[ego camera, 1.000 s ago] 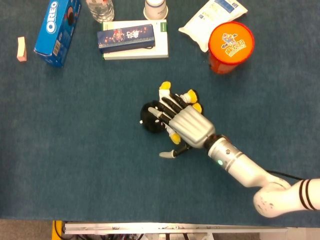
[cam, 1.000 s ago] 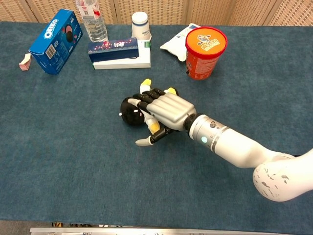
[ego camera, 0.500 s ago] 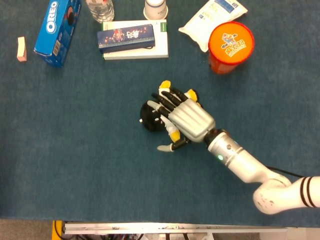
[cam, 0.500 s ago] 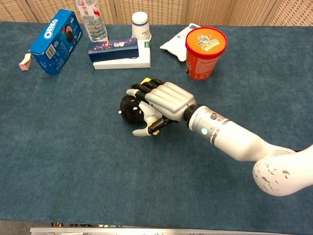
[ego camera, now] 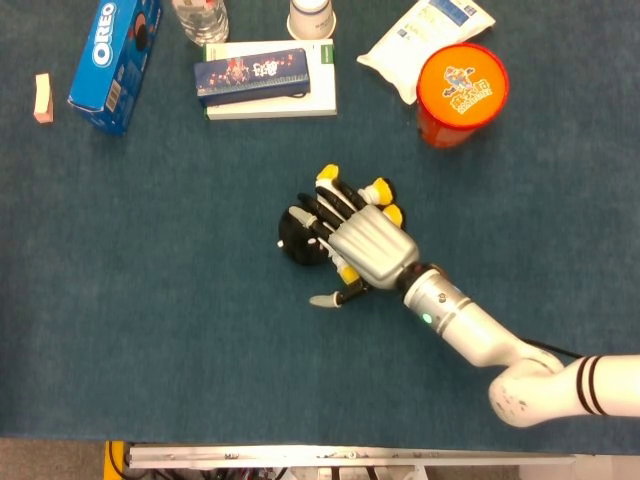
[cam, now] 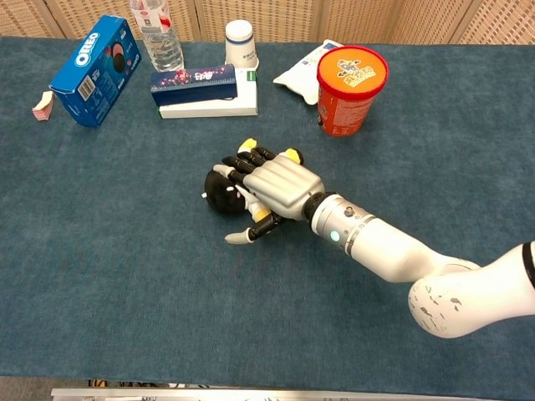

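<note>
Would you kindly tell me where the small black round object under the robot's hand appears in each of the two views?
Head view: the black round object lies just left of centre, under the fingers of the right hand.
Chest view: the same object sits left of centre, at the right hand's fingertips.
Shared landmark: the orange canister, up and to the right of the object in both views.

A plush toy (ego camera: 298, 240) sits in the middle of the table (ego camera: 150, 330). The right hand (ego camera: 362, 243) lies on its right side, fingers over it. Along the top, from left to right: cookie box (ego camera: 115, 62), bottle (ego camera: 201, 18), long box (ego camera: 254, 76) on a flat box (ego camera: 322, 95), cup (ego camera: 311, 17), bag (ego camera: 425, 35), tub (ego camera: 459, 92).
</note>
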Controlling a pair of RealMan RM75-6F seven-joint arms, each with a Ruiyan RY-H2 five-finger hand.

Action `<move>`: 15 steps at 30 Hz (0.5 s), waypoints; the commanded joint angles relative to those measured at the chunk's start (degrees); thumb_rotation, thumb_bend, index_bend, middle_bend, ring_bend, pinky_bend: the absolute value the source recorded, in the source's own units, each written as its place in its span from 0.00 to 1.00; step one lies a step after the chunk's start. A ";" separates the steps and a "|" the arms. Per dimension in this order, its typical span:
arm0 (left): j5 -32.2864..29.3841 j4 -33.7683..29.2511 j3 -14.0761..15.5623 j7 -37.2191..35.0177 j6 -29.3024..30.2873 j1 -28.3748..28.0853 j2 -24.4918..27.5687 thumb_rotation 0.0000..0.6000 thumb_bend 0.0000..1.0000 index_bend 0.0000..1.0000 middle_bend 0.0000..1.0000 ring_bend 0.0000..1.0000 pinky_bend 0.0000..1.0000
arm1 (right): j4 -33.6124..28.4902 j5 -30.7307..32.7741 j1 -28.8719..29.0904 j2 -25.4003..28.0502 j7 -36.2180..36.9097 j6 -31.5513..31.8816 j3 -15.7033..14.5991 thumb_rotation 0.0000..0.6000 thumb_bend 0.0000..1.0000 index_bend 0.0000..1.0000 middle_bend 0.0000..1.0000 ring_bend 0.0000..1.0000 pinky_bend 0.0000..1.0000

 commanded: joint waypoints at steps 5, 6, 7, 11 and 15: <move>0.47 -0.21 -0.01 0.17 0.05 -0.17 -0.13 1.00 0.25 0.00 0.00 0.00 0.02 | -3.54 -2.20 -0.99 2.65 2.25 1.69 0.36 0.23 0.00 0.00 0.00 0.00 0.00; 0.50 -0.25 -0.05 0.12 0.15 -0.15 -0.10 1.00 0.25 0.00 0.00 0.00 0.02 | -4.57 -2.70 -1.16 3.33 2.86 2.19 0.57 0.24 0.00 0.00 0.00 0.00 0.00; 0.47 -0.28 -0.08 0.10 0.20 -0.13 -0.06 1.00 0.25 0.00 0.00 0.00 0.02 | -5.80 -3.29 -1.40 4.23 3.44 2.80 0.72 0.24 0.00 0.00 0.00 0.00 0.00; 0.34 -0.45 -0.16 0.29 -0.07 -0.28 0.06 1.00 0.25 0.00 0.00 0.00 0.02 | -13.47 -6.19 -3.08 10.95 4.86 6.27 0.72 0.26 0.00 0.00 0.00 0.00 0.00; 0.79 -0.74 -0.21 0.59 -0.04 -0.51 -0.06 1.00 0.25 0.00 0.00 0.00 0.02 | -21.54 -8.03 -5.59 19.33 5.74 9.83 0.13 0.32 0.00 0.00 0.00 0.00 0.00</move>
